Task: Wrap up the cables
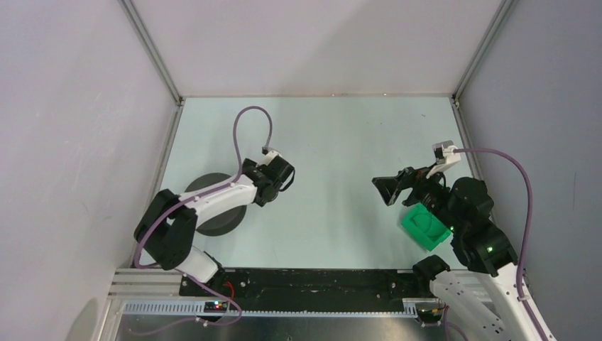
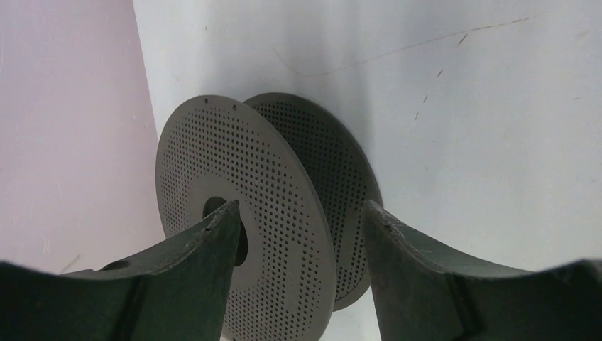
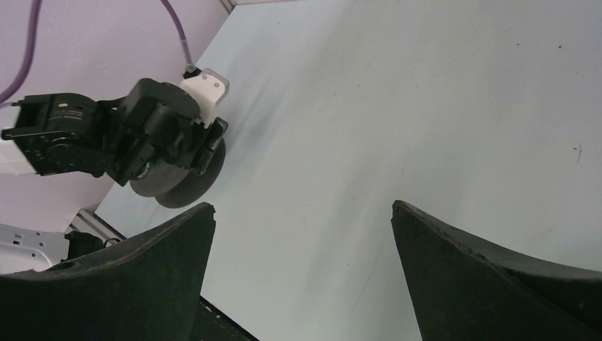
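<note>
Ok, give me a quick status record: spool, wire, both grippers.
spool: dark grey, perforated flanges, at left side of table
wire: thin strand lying loose on table beyond spool
left gripper: open, straddling spool, contact unclear
right gripper: open, empty, above bare table
green object: on table, near right gripper

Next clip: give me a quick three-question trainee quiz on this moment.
1. True or false: the right gripper is shut.
2. Which arm hangs over the spool: A left, B right?
3. Fill in: the thin wire lies loose on the ____.
Key: 1 false, its jaws stand apart and empty; 2 A; 3 table.
</note>
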Robot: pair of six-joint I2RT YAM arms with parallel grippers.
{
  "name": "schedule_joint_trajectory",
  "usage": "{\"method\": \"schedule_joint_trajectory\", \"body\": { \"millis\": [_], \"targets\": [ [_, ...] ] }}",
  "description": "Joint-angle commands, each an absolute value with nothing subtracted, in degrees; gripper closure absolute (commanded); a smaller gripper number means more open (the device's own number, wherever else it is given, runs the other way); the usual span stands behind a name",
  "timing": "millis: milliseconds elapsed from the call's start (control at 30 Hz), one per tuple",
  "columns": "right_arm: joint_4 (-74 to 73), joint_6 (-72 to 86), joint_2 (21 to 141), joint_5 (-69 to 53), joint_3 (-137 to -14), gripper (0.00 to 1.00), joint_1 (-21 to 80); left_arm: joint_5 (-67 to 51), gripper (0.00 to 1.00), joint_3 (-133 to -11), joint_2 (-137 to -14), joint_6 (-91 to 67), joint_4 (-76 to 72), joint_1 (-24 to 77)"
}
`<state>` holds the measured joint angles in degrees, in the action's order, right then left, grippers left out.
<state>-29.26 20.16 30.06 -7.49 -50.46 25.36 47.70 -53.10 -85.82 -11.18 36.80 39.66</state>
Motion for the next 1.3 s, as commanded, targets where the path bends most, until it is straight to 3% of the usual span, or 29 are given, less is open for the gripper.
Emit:
{"method": "schedule_joint_trajectory", "body": {
  "millis": [0, 367, 567, 867, 1267],
  "targets": [
    [-27.24, 18.68, 28.41, -6.09, -50.27, 0.00, 25.13, 53.51, 0.33, -54.89, -88.79, -15.26, 38.15, 40.05],
    [-28.06, 18.16, 26.18, -4.33, -50.27, 0.01, 25.13, 58.80, 0.39, -57.43, -96.46, -16.87, 42.75, 40.05],
    [-28.02, 18.35, 25.62, -4.33, -50.27, 0.01, 25.14, 60.38, 0.56, -58.07, -97.83, -16.46, 44.03, 40.05],
    [-28.22, 19.28, 25.47, -3.87, -50.27, 0.00, 25.07, 57.41, 0.98, -60.63, -94.91, -15.74, 46.45, 40.03],
    [-32.91, 26.15, 29.48, -2.23, -50.23, 0.01, 24.96, 28.34, 1.00, -72.94, -75.49, -14.52, 47.65, 40.02]
  ]
}}
